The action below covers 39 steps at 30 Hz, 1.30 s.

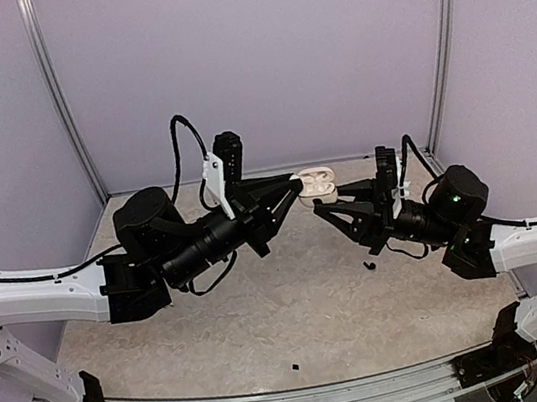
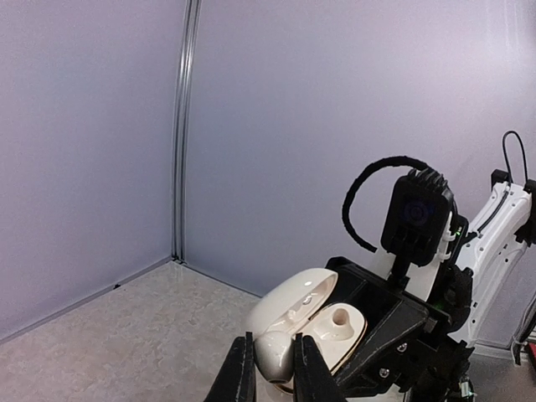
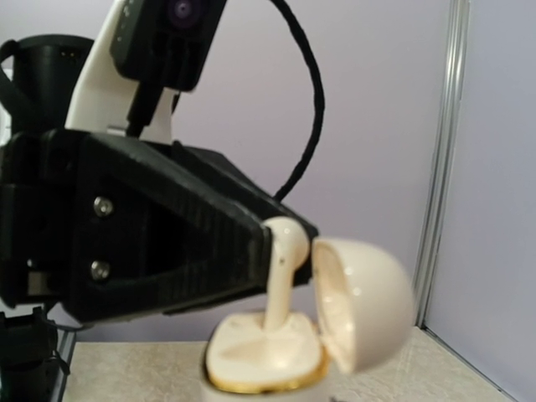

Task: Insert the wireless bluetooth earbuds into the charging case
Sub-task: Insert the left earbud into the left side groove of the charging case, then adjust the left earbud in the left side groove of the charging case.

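A white charging case hangs above the table's far middle with its lid swung open. My right gripper is shut on the case's lower body from the right. Its own fingers do not show in the right wrist view. My left gripper is shut on a white earbud by its head. In the right wrist view the earbud stands upright with its stem tip down in the case base. Another socket in the base is empty.
Two tiny black bits lie on the marbled table, one below the right gripper and one near the front rail. I cannot tell what they are. Lilac walls close the back and both sides.
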{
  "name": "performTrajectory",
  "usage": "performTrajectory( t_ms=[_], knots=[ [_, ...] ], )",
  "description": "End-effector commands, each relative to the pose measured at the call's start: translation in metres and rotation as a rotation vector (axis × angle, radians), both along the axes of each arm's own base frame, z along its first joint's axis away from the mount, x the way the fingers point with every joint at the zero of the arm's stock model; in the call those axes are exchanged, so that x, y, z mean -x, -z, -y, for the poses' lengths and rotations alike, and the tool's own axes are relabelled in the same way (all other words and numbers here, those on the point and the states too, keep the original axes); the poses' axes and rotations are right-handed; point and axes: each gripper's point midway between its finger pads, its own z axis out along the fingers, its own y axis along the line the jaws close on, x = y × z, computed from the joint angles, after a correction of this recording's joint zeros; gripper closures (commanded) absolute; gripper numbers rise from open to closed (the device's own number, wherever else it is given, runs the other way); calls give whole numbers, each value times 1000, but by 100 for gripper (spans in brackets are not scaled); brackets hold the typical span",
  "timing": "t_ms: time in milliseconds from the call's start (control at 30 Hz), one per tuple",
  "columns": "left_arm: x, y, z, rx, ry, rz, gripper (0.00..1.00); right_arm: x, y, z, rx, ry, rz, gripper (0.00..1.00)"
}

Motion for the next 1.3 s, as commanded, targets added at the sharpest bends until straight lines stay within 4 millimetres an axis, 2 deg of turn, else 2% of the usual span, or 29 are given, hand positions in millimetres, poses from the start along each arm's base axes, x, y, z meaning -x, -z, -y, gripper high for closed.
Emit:
performTrajectory(
  t_ms=[0, 567, 733, 933, 1267],
  knots=[
    [-5, 2, 6, -28, -17, -2, 85, 12, -22, 4, -69, -30, 62, 100],
    [-3, 8, 10, -60, 0, -12, 82, 10, -22, 10, -77, 8, 60, 100],
    [-1, 9, 12, -69, 14, -7, 74, 9, -19, 9, -70, 11, 56, 100],
    [8, -1, 6, -66, 47, 27, 56, 8, -17, 10, -58, 19, 55, 100],
    [39, -2, -21, -157, 136, 149, 12, 12, -11, 9, -16, -19, 49, 100]
  ],
)
